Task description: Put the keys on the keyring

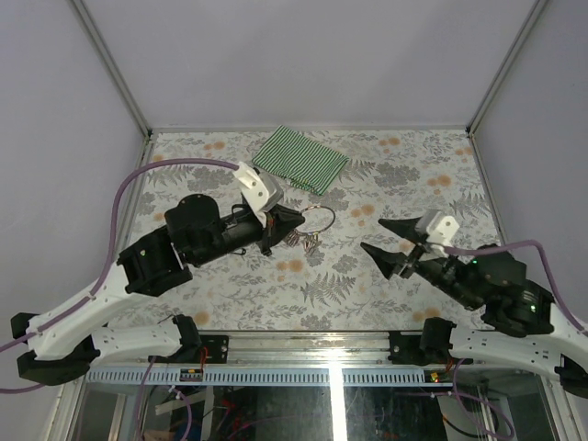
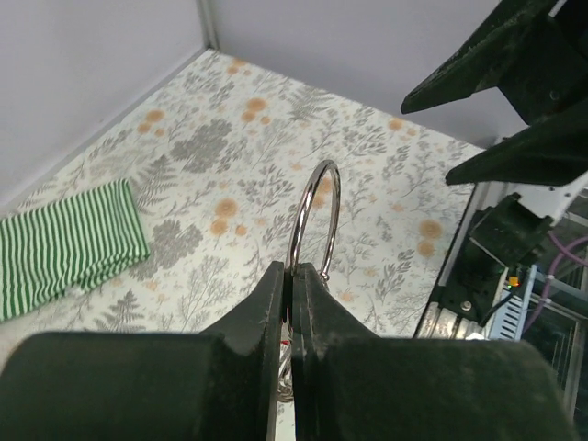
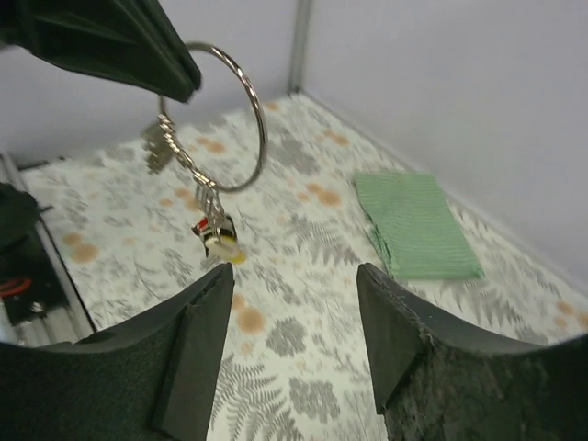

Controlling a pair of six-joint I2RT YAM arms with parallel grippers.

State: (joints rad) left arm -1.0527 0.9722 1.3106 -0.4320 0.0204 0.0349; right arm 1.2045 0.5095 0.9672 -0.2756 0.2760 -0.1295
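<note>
**Keyring held in left jaws; right jaws wide, empty and apart from it**

The left jaws are pinched shut on the keyring (image 1: 318, 220) and hold it raised over the middle of the desk (image 1: 386, 175). The large loop stands out past the jaw tips toward the right arm. The left wrist view shows it nearly edge-on and the right wrist view nearly face-on, so its open face is turned to the right jaws.

The keys (image 3: 220, 241), with their yellow and black tags, hang below the loop on a short string of small rings, next to a red tag. Whether each key is fully threaded cannot be told.

The right jaws stand wide apart and hold nothing. From them the keyring lies ahead and to their left, somewhat higher, near but not touching.

Judgement: the left arm has the keyring. Any approach by the right arm must go leftward and upward to meet the loop's face.
</note>
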